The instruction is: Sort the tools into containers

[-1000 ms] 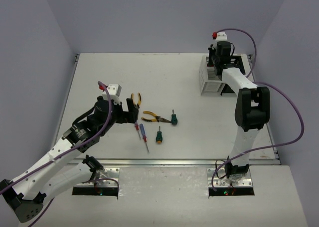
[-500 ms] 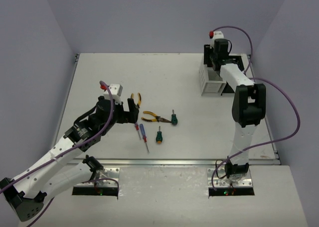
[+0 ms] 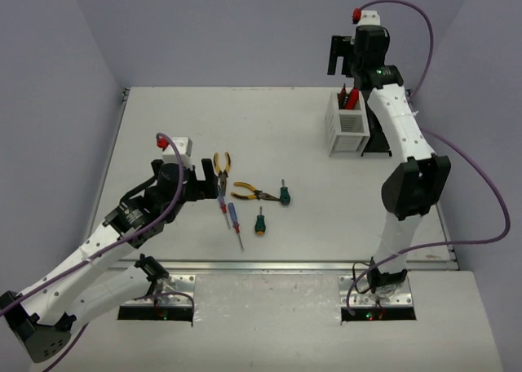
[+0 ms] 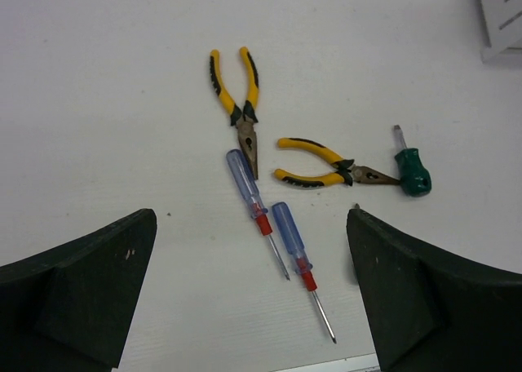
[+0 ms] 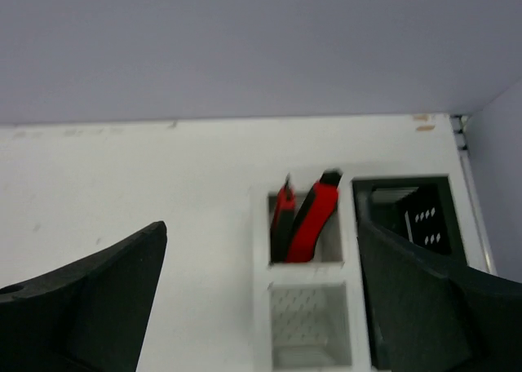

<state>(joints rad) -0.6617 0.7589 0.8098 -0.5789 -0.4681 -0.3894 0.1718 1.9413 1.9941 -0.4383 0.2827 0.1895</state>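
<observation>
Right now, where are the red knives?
In the right wrist view, the red knives stand in the white bin's far compartment, at the table's far right, beside the black bin.

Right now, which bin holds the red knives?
The white bin: two red knives stand in its far compartment. The black bin beside it shows none.

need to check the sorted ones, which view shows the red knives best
Right wrist: it looks down on the two red knives standing in the far compartment of the white bin. Top external shows only their small red tips; left wrist shows none.
</observation>
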